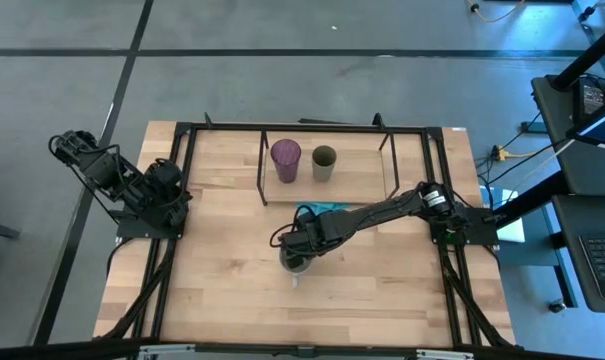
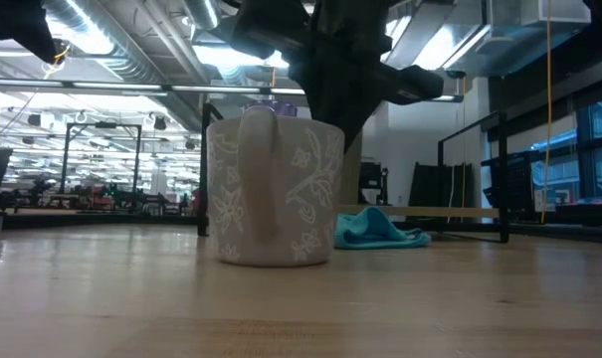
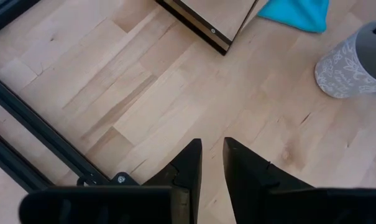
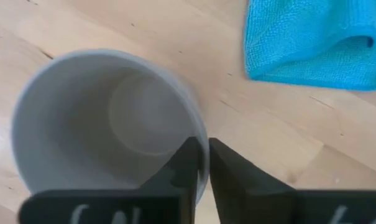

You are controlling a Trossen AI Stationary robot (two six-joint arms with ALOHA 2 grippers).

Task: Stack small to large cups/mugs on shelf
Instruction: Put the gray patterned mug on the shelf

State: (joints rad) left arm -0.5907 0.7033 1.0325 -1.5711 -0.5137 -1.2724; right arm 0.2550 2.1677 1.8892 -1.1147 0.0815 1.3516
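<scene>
My right claw [image 4: 202,163] pinches the grey mug [image 4: 107,118] rim, mug on the table near the teal cloth [image 4: 312,40] — thin grip, it could slip or tip on lifting toward the far shelf [image 1: 362,175].

A lab or industrial workshop, it seems: exposed ceiling ducts [image 2: 131,60] and strip lights [image 2: 92,25] run over a wide open hall, black metal framing [image 1: 182,190] edges the wooden bench [image 1: 232,280], and a grey taped floor [image 1: 62,80] surrounds it.
</scene>
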